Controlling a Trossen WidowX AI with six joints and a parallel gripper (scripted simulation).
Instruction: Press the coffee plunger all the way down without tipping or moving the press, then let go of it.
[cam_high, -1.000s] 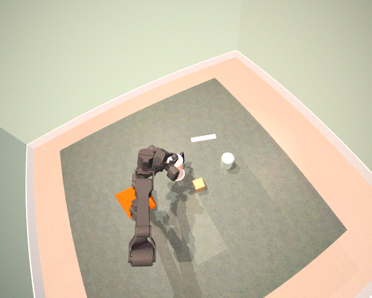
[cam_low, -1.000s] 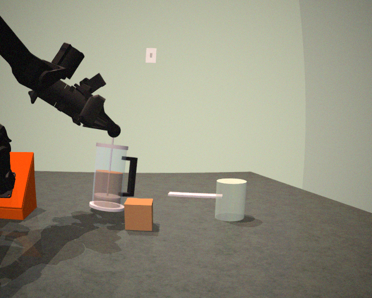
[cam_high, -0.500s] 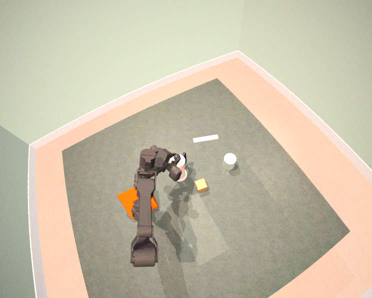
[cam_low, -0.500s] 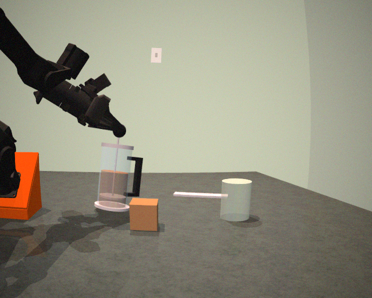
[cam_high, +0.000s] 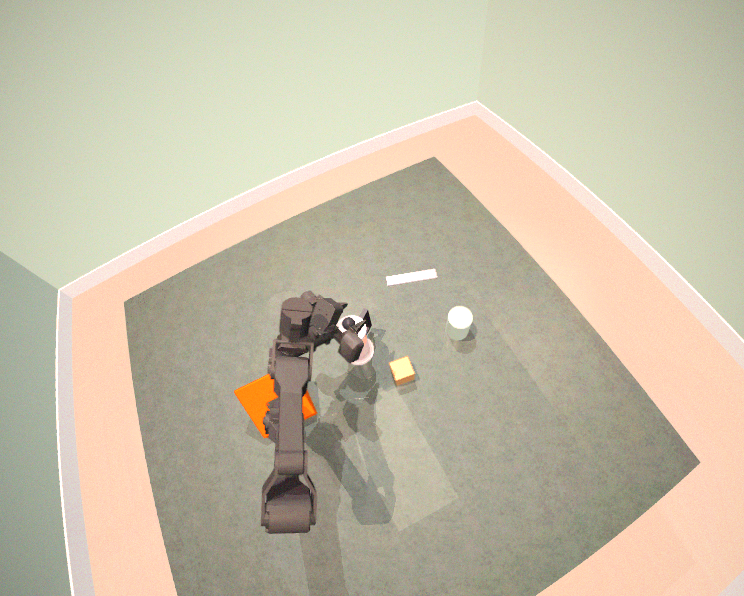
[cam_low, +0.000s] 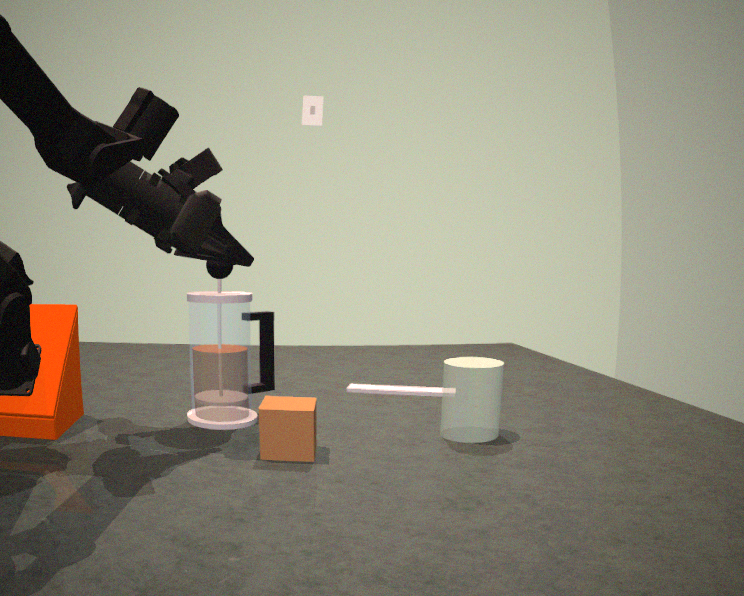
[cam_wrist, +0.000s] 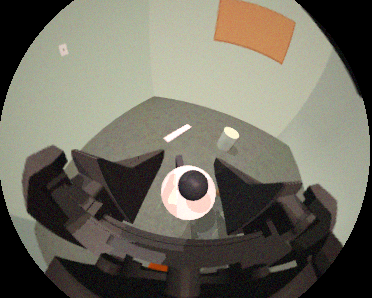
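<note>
The coffee press (cam_high: 366, 353) (cam_low: 235, 372) (cam_wrist: 188, 212) stands upright, with its black handle (cam_low: 267, 352) to the right in the exterior view. The round black plunger knob (cam_high: 349, 323) (cam_low: 218, 270) (cam_wrist: 193, 185) is a little above the lid, with a short piece of rod showing. The plunger disc (cam_low: 221, 400) is low in the glass, just above the base. My gripper (cam_high: 360, 331) (cam_low: 248, 258) (cam_wrist: 189, 157) is open around the knob, with a gap on both sides in the wrist view. The fingertips reach past the knob, slightly above its middle.
An orange cube (cam_high: 402, 370) (cam_low: 287, 429) stands close to the press. A pale cylinder (cam_high: 459, 322) (cam_low: 471, 400) (cam_wrist: 228, 139) and a flat white bar (cam_high: 411, 276) (cam_low: 397, 389) (cam_wrist: 177, 133) are farther off. An orange wedge (cam_high: 253, 397) (cam_low: 58, 372) is near the arm's base.
</note>
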